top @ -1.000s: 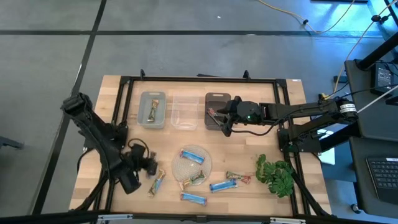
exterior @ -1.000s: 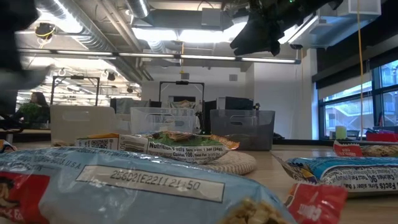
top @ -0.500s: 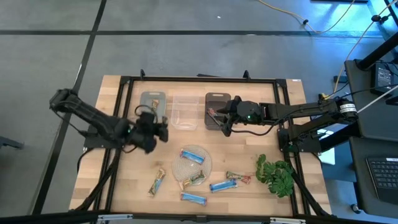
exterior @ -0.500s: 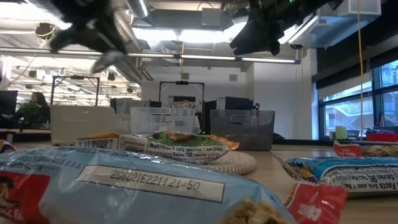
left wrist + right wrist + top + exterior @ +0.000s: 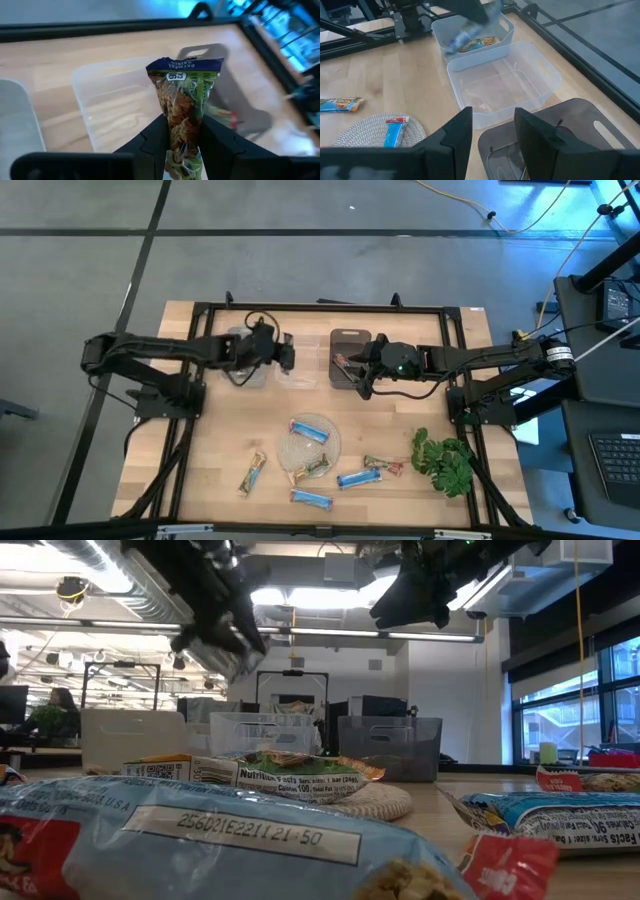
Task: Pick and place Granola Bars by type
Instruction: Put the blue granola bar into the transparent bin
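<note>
My left gripper [image 5: 283, 352] [image 5: 182, 122] hovers over the clear middle bin [image 5: 297, 370] [image 5: 110, 115], shut on a gold-tan and green granola bar [image 5: 182, 90]. My right gripper [image 5: 358, 375] [image 5: 492, 112] is open above the dark bin [image 5: 349, 338], which holds a reddish bar [image 5: 343, 363]. Another gold bar [image 5: 482, 42] lies in the grey left bin [image 5: 236, 372]. Loose bars lie on the table's near half: blue [image 5: 310, 431] on the round mat, blue [image 5: 311, 498], blue [image 5: 358, 478], gold [image 5: 252, 473], green-red [image 5: 385, 466]. My left gripper pinches the gold-tan bar between its two fingers at the wrapper's near end [image 5: 183, 142]. The fingers come from the table's left, slanting down, and lie along the bar. The rest of the bar sticks out past the fingertips, lifted clear above the clear bin.
The three bins stand in a row along the far side inside a black frame [image 5: 320, 308]. A round woven mat [image 5: 308, 446] sits mid-table. A leafy green plant [image 5: 445, 462] lies near the right edge. Bare wood shows between the bins and the mat.
My left gripper has swung from the table's near left area, beside the loose gold bar, up and toward the far edge and the right, carrying its bar to above the clear bin.
</note>
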